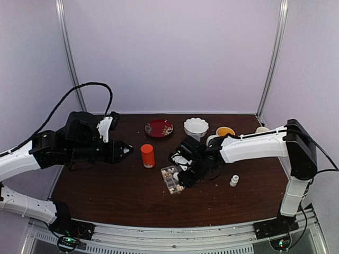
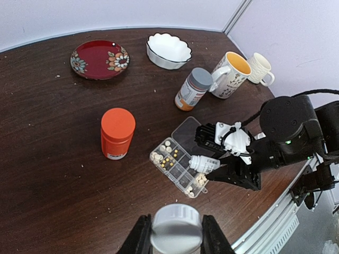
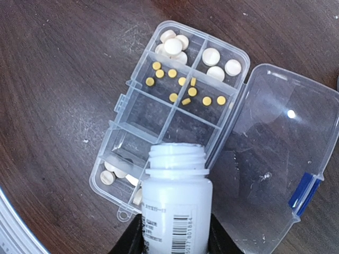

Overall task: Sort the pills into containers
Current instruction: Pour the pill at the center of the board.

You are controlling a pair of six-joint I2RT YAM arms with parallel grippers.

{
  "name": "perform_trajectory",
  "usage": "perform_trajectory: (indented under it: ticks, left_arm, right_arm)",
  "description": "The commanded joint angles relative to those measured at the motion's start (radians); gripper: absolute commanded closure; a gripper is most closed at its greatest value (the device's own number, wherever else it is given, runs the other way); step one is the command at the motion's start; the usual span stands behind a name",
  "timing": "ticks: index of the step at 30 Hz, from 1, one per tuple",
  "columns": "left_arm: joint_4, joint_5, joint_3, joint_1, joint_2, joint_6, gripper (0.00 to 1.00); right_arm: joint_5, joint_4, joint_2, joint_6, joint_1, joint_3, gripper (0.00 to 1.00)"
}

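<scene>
Table (image 1: 106, 198): orange canister (image 1: 148, 155) near pill box (image 3: 159, 106); right pincer (image 3: 175, 237) clasping bottle (image 3: 175, 201), left pincer (image 2: 176, 242) cap (image 2: 176, 225).

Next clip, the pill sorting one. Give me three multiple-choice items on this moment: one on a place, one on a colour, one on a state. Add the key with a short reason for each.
1. In the top view, where does the orange-red bottle stand relative to the pill box?
A. Left of it, apart
B. Right of it, touching
C. On top of it

2. What colour is the latch on the box's lid?
A. Red
B. Blue
C. Green

3. How is the white bottle in the right pincer?
A. Capped and upright
B. Capped and upside down
C. Uncapped, mouth over the box's cells

Key:
1 A, since the top view shows it left of the box with a gap between them.
2 B, since the right wrist view shows a blue latch at the edge of the open lid.
3 C, since its open threaded neck shows above the cells.
</scene>
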Motion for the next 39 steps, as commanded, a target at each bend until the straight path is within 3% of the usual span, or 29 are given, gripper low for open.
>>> perform_trajectory:
  ticks: [1, 3, 5, 9, 12, 15, 18, 22, 25, 28, 31, 35, 39]
  left_arm:
    - [0.029, 0.012, 0.009, 0.006, 0.005, 0.010, 1.00]
    - [0.029, 0.012, 0.008, 0.007, 0.005, 0.011, 1.00]
    - [0.029, 0.012, 0.006, 0.006, 0.004, 0.010, 1.00]
    - [0.029, 0.015, 0.006, 0.007, 0.009, 0.011, 1.00]
    - [0.029, 0.018, 0.006, 0.006, 0.011, 0.010, 1.00]
    - [0.028, 0.019, 0.008, 0.007, 0.012, 0.010, 1.00]
    - [0.028, 0.022, 0.007, 0.007, 0.012, 0.011, 1.00]
    - [0.029, 0.023, 0.010, 0.006, 0.015, 0.010, 1.00]
    - [0.028, 0.025, 0.008, 0.006, 0.016, 0.010, 1.00]
    - [0.028, 0.027, 0.009, 0.006, 0.020, 0.010, 1.00]
    - [0.029, 0.029, 0.009, 0.007, 0.021, 0.010, 1.00]
    - [0.028, 0.031, 0.012, 0.007, 0.020, 0.014, 1.00]
    - [0.029, 0.029, 0.010, 0.006, 0.018, 0.014, 1.00]
  right_arm:
    - [-0.012, 0.040, -0.017, 0.013, -0.001, 0.002, 1.00]
    - [0.012, 0.036, -0.019, 0.024, -0.001, -0.004, 1.00]
    - [0.041, -0.070, 0.019, 0.017, -0.001, 0.067, 1.00]
    - [-0.011, 0.000, -0.004, 0.034, -0.001, 0.025, 1.00]
    - [0.029, -0.103, 0.038, 0.023, 0.002, 0.086, 1.00]
    - [0.004, -0.033, 0.009, 0.031, 0.004, 0.041, 1.00]
    - [0.051, -0.113, 0.038, 0.029, 0.004, 0.091, 1.00]
    - [0.012, -0.030, 0.004, 0.039, 0.005, 0.046, 1.00]
    - [0.042, -0.115, 0.038, 0.026, 0.008, 0.100, 1.00]
    - [0.012, -0.028, 0.001, 0.044, 0.008, 0.048, 1.00]
    - [0.073, -0.130, 0.051, 0.036, 0.008, 0.109, 1.00]
    - [0.004, -0.040, 0.022, 0.046, 0.009, 0.062, 1.00]
    - [0.044, -0.135, 0.067, 0.033, 0.010, 0.124, 1.00]
